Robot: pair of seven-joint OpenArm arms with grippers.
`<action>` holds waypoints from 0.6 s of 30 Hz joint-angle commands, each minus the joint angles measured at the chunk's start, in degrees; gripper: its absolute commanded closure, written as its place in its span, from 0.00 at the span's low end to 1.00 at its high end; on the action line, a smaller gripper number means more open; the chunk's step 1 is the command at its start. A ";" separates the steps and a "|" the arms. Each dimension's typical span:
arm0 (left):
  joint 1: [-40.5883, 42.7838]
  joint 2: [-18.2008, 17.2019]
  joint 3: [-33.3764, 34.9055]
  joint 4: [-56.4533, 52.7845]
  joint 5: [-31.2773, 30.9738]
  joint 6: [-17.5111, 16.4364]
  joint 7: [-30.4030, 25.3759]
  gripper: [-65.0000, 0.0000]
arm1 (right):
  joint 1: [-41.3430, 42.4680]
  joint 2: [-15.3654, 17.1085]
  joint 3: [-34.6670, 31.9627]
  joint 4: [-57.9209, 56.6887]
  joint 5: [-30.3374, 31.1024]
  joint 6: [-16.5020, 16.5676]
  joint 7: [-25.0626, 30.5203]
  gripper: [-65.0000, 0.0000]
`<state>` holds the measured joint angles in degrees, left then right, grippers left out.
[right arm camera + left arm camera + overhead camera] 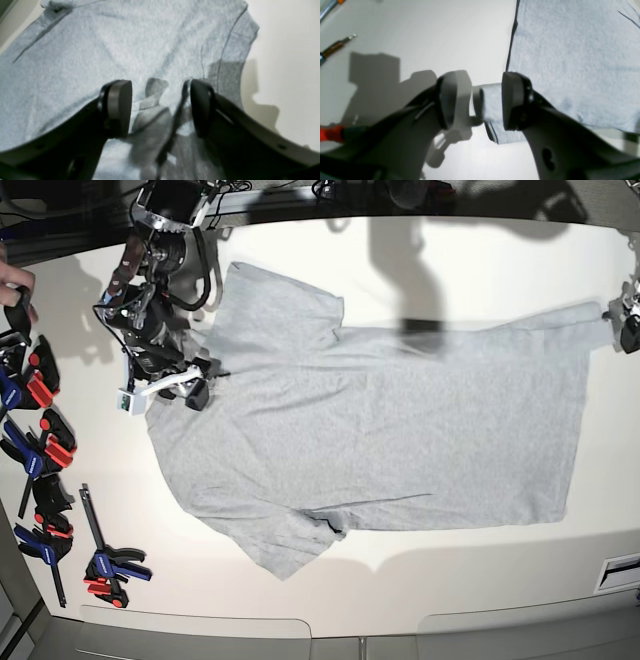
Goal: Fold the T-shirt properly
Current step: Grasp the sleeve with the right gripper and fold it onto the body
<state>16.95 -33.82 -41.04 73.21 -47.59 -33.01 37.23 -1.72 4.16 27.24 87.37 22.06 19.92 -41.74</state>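
T-shirt (370, 430) spread flat across white bench (480, 270), plain side up; left tool (486, 105) released, hem corner between jaws; right tool (160, 107) released above collar edge; likely spread finished, first fold pending.

counter (480, 260): white, fills most of the base frame
clamps (40, 455): black with red and blue grips, in a loose column down the left edge of the base frame
lowest clamp (105, 565): lower left, long bar
screwdriver (337, 46): upper left of the left wrist frame, blurred
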 commanded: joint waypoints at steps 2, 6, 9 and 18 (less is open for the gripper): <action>-0.28 -1.51 -0.50 0.70 -0.87 -0.15 -2.75 0.59 | 1.07 1.18 0.11 1.36 0.61 0.26 0.09 0.47; -0.31 -2.49 -0.50 0.76 -1.07 -0.15 -3.45 0.59 | 1.05 1.92 1.33 4.35 0.92 1.46 -2.80 0.48; -0.28 -4.09 -0.59 0.76 -1.07 -0.15 -3.39 0.59 | 1.03 2.21 4.33 7.74 5.05 3.67 -5.14 0.48; -0.28 -8.39 -0.59 0.74 -1.05 -0.13 -1.68 0.59 | -8.28 0.24 13.53 11.32 31.52 10.23 -17.66 0.54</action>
<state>16.97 -40.45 -41.04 73.21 -47.72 -33.01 36.84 -10.41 3.86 40.71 97.62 52.56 29.21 -60.16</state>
